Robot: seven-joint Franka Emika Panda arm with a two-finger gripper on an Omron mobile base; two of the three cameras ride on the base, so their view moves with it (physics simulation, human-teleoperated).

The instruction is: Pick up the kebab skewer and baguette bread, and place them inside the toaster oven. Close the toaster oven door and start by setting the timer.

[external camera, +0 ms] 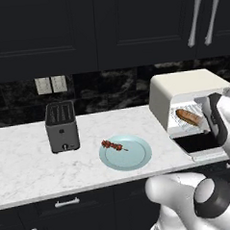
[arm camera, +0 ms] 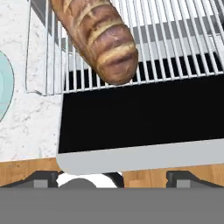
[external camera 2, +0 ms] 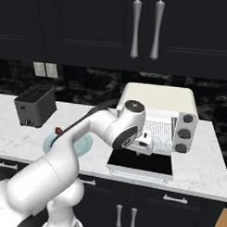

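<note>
Toaster oven (external camera: 176, 91), cream-white, at the right end of the counter (external camera: 23, 166) against the back wall; toaster oven door (arm camera: 144, 116) folded down flat toward the front edge, with the baguette bread (arm camera: 98, 37) lying free on the wire rack (arm camera: 183, 43) inside, one rounded end near the rack's front edge. Gripper (arm camera: 111, 177): released, fingers spread wide and holding nothing, poised above the lowered door. Kebab skewer (external camera: 114, 146) on the pale blue plate (external camera: 139, 159) near the counter's front edge, mid-counter; dark grey slot toaster (external camera: 62, 126) toward the left, well apart from the plate.
</note>
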